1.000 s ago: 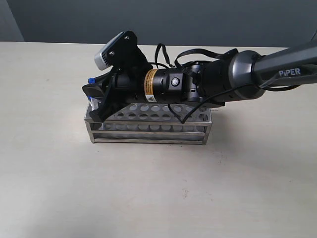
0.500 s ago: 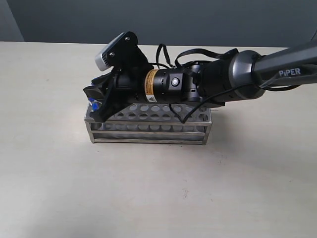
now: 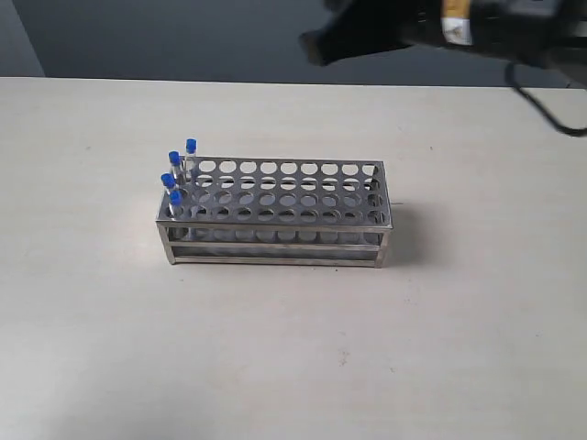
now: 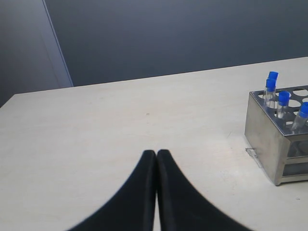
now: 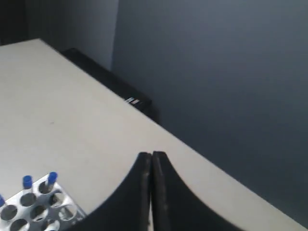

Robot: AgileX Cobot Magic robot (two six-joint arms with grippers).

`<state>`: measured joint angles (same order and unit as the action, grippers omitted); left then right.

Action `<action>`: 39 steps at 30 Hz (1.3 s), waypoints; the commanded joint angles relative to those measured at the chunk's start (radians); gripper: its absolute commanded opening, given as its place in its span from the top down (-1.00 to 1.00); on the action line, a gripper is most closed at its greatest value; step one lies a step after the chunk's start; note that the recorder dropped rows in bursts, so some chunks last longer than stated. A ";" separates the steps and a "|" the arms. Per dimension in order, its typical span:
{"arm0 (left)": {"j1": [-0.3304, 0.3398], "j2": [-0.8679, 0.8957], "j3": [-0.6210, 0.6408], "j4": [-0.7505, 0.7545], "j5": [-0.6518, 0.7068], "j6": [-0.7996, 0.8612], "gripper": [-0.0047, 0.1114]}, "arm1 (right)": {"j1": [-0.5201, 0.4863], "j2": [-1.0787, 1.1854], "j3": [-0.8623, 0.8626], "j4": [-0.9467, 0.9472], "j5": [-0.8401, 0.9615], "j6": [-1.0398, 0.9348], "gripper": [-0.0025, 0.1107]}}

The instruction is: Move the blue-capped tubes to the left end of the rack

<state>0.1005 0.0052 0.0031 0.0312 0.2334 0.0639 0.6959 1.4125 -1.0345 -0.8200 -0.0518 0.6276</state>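
Counts four blue-capped tubes point(image 3: 174, 160) roughly upright in the holes at the left end of the rack point(image 3: 275, 240), caps well above the top plate. Reads the task as likely complete.

Finds the left gripper point(image 4: 156, 154) with fingers pressed together on nothing, low over the table point(image 4: 96, 134) off the rack's left end. Finds the right gripper point(image 5: 151, 158) likewise closed and empty, high beyond the rack's far side and blurred in the exterior view.

Judges the tubes light, thin, stiff and breakable, with smooth and probably slippery walls. Favours a gentle pinch from above at the cap or just under it, then a straight vertical lift to avoid jamming in the hole and dragging the rack.
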 commanded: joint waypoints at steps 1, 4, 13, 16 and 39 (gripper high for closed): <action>-0.002 -0.005 -0.003 0.000 -0.002 0.000 0.90 | -0.139 -0.256 0.196 0.067 -0.022 -0.002 0.96; -0.002 -0.005 -0.003 0.000 -0.002 0.000 0.90 | -0.217 -0.427 0.333 0.119 0.046 0.001 0.96; -0.002 -0.005 -0.003 0.000 -0.002 0.000 0.90 | -0.253 -0.811 0.502 0.292 0.667 0.017 0.96; -0.002 -0.005 -0.003 0.000 -0.002 0.000 0.90 | -0.253 -0.875 0.502 0.352 0.785 0.071 0.96; -0.002 -0.005 -0.003 0.007 -0.002 0.000 0.90 | -0.776 -1.256 1.019 0.436 0.017 0.078 0.96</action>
<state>0.1005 0.0052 0.0031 0.0329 0.2334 0.0639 -0.0643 0.1809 -0.0412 -0.3688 0.0304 0.7068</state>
